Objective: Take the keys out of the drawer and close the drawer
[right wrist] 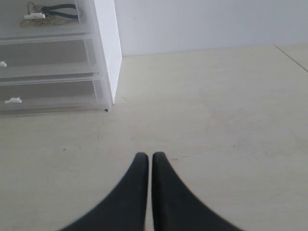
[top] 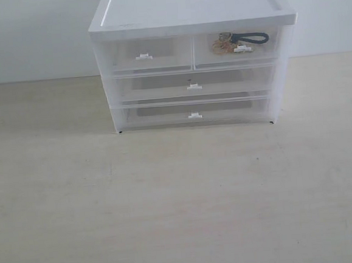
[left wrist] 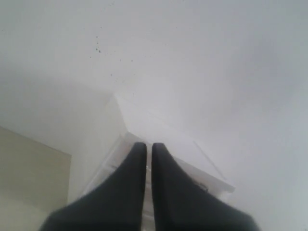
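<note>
The keys, gold rings with a black cord loop, lie inside the upper right drawer of the white unit; that clear drawer is pushed in, its white tab handle facing front. The right wrist view also shows the keys behind the drawer's front. Neither arm appears in the exterior view. My left gripper is shut and empty, pointing at the unit's top edge from a distance. My right gripper is shut and empty above the table, well away from the unit.
The white drawer unit stands at the back of a pale wooden table, against a white wall. It has a left upper drawer and two full-width drawers below, all pushed in.
</note>
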You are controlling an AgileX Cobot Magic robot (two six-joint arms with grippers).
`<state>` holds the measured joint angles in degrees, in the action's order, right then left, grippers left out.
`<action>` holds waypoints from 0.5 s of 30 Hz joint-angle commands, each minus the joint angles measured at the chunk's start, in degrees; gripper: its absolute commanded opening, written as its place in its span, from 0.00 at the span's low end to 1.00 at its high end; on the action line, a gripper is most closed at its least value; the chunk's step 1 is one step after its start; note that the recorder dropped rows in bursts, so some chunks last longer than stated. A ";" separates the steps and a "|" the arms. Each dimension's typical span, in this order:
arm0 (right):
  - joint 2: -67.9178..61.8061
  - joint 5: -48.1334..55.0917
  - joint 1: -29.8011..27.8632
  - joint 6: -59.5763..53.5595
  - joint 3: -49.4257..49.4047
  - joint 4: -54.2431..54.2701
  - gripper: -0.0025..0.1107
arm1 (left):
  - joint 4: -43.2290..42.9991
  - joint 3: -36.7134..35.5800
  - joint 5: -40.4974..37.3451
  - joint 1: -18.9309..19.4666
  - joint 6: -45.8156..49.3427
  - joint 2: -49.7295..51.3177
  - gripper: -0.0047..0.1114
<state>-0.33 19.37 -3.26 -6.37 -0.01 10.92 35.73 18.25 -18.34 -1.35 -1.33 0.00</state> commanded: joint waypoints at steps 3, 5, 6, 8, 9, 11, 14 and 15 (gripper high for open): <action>0.33 -0.52 -0.07 -0.22 0.01 -0.44 0.02 | 18.05 0.42 0.21 0.15 17.58 3.61 0.08; 0.33 -1.90 -0.07 -3.20 0.01 -2.74 0.02 | 26.38 1.37 -1.16 0.15 28.12 7.21 0.08; 0.33 -2.84 -0.07 -4.73 0.01 -3.46 0.02 | 29.05 2.04 -2.03 0.15 33.39 9.35 0.08; 0.33 -8.09 -0.07 -5.50 0.01 -3.54 0.02 | 34.04 4.20 -4.64 0.15 43.35 14.11 0.08; 0.33 -10.97 -0.07 -4.50 0.01 -2.80 0.02 | 35.34 5.24 -5.98 0.15 46.89 16.18 0.08; 0.33 -16.70 -0.07 0.37 0.01 1.07 0.02 | 35.60 7.95 -8.75 0.15 52.85 21.55 0.08; 0.33 -23.52 -0.07 8.04 0.01 4.57 0.02 | 35.60 11.80 -12.57 0.15 56.11 29.60 0.08; 0.33 -25.85 -0.07 9.73 0.01 5.12 0.02 | 35.60 13.16 -13.55 0.15 57.66 32.52 0.08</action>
<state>-0.33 0.73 -3.26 -2.02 -0.01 13.83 70.46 28.28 -28.46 -1.35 51.13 25.96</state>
